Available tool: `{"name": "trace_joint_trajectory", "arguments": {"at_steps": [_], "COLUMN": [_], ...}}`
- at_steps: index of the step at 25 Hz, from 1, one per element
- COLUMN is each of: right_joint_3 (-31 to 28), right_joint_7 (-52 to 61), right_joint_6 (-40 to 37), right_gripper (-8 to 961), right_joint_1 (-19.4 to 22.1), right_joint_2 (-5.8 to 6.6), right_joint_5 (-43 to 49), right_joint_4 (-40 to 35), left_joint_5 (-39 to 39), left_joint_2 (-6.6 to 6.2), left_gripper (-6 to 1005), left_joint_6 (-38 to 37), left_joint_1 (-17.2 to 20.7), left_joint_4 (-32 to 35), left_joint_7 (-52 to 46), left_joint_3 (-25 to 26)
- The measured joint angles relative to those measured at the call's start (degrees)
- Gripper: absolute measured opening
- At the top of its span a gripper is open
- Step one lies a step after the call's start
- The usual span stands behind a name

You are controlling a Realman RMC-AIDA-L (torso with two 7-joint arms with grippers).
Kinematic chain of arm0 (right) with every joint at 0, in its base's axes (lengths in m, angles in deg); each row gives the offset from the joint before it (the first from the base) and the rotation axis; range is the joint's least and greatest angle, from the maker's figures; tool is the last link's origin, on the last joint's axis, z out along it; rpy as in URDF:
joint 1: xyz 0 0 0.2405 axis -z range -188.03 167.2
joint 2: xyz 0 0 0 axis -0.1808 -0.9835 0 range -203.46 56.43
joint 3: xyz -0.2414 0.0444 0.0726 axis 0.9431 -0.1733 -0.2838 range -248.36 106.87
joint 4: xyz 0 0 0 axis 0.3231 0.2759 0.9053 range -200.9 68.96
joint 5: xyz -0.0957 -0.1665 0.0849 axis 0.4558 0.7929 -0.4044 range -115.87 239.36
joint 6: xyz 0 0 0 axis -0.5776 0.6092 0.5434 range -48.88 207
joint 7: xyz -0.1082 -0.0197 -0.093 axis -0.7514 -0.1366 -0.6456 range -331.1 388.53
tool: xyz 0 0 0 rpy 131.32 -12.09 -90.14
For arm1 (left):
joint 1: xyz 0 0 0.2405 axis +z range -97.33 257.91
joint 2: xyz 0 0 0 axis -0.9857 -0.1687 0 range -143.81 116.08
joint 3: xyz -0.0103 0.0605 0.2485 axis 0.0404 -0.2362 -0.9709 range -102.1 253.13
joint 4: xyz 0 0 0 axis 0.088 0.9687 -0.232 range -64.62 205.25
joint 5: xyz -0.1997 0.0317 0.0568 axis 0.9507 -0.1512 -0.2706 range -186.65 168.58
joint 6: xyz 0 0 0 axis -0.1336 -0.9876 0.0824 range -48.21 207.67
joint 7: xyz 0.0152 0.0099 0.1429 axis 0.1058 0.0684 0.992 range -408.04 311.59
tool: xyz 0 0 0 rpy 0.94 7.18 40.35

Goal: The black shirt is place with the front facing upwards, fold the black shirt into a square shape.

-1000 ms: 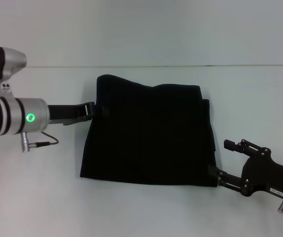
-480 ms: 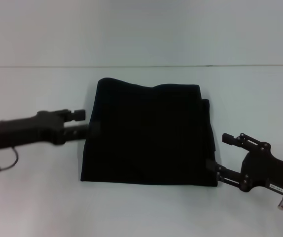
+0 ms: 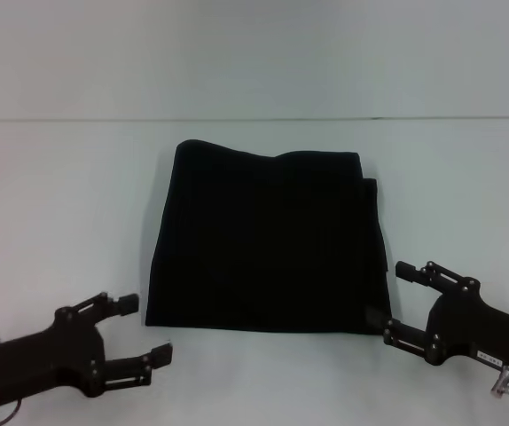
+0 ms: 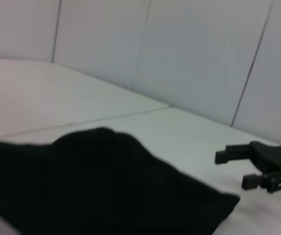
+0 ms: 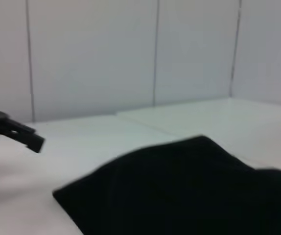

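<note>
1. One black shirt (image 3: 268, 240) lies folded into a roughly square block in the middle of the white table (image 3: 59, 204), with no lettering or label showing on its upper face.
2. Its far edge is slightly wavy, with a rounded bump at the far left corner, and a second layer of cloth peeks out along the right side.
3. The near edge runs fairly straight across, close to both grippers.
4. The left gripper (image 3: 137, 331) sits low at the near left, just off the shirt's near left corner and apart from the cloth.
5. Its two fingers are spread wide with nothing between them, pointing toward the shirt.
6. The right gripper (image 3: 396, 300) sits at the near right, beside the shirt's near right corner.
7. Its fingers are also spread apart; the lower fingertip lies right at the corner of the cloth, though whether it touches cannot be told, and it grips nothing.
8. In the left wrist view the shirt (image 4: 96, 186) fills the lower part as a dark mound, with the right gripper (image 4: 236, 169) beyond its corner, fingers parted.
9. In the right wrist view the shirt (image 5: 179, 191) lies across the foreground, and the left gripper (image 5: 13, 133) shows at the far edge, off the cloth.
</note>
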Motion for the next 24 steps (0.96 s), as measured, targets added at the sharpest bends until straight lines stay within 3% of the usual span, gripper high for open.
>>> {"name": "trace_joint_trajectory", "arguments": {"at_steps": [6, 24], "right_joint_3": [-0.13, -0.2], "right_joint_7": [-0.03, -0.02], "right_joint_6": [2.41, 1.56], "right_gripper": [799, 799], "right_joint_1": [0.15, 0.18], "right_joint_2": [0.03, 0.02], "right_joint_5": [0.01, 0.02], "right_joint_4": [0.2, 0.2], "left_joint_5": [-0.01, -0.06], "left_joint_2": [-0.9, -1.51], "left_gripper": [951, 951], "left_joint_6": [3.63, 3.9], "left_joint_1": [0.45, -0.34], "left_joint_4": [-4.09, -4.25], "left_joint_7": [2.04, 1.83], "left_joint_3": [0.05, 0.22]}}
